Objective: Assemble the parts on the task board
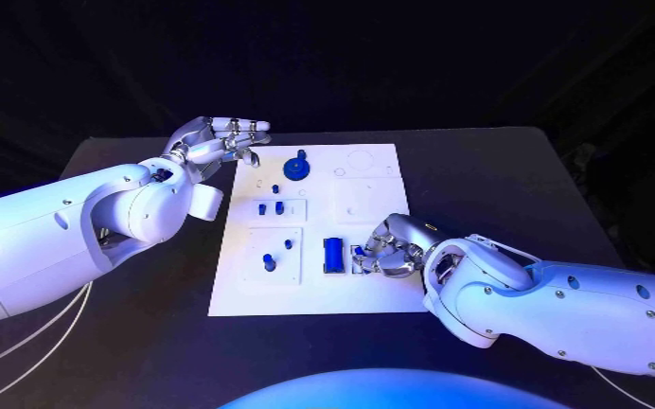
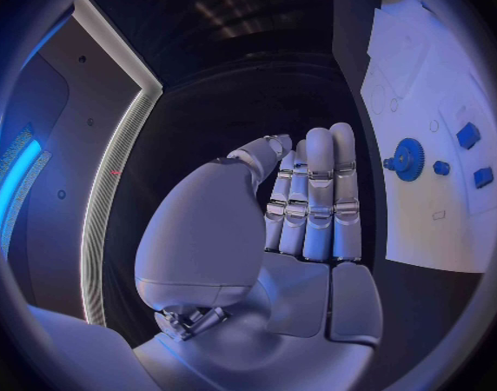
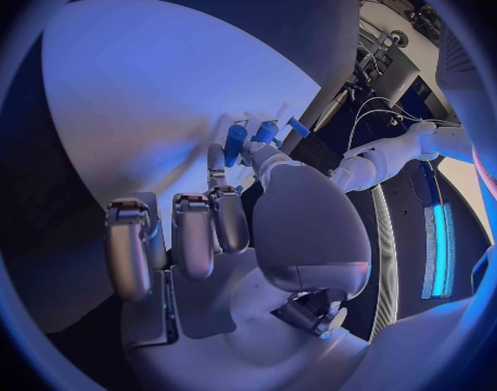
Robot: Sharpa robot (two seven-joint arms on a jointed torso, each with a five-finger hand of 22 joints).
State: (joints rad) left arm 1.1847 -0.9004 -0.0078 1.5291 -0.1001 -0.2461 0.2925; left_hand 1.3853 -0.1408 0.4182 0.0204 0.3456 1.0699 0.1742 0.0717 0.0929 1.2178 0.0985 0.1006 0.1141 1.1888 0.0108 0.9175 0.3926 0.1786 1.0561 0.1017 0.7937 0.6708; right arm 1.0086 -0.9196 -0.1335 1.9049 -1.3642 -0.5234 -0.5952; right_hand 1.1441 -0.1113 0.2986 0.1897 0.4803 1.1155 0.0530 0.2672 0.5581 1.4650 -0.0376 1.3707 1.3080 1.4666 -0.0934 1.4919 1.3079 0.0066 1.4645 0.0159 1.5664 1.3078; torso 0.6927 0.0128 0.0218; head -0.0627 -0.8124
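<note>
The white task board (image 1: 314,286) lies mid-table. On its far part stands a blue round knob (image 1: 298,165), seen also in the left wrist view as the knob (image 2: 406,159). Small blue pegs (image 1: 271,208) stand left of centre, and a blue block (image 1: 333,255) lies on the near part. My right hand (image 1: 389,248) hovers over the board just right of the block, fingers curled. In the right wrist view its thumb and a finger pinch a small blue part (image 3: 235,141). My left hand (image 1: 219,139) hovers at the board's far left corner, fingers straight, holding nothing.
Another small blue piece (image 1: 269,261) sits in the board's near left panel. The black table (image 1: 478,182) stretches bare to the right of the board. My left forearm (image 1: 96,224) covers the table's left side.
</note>
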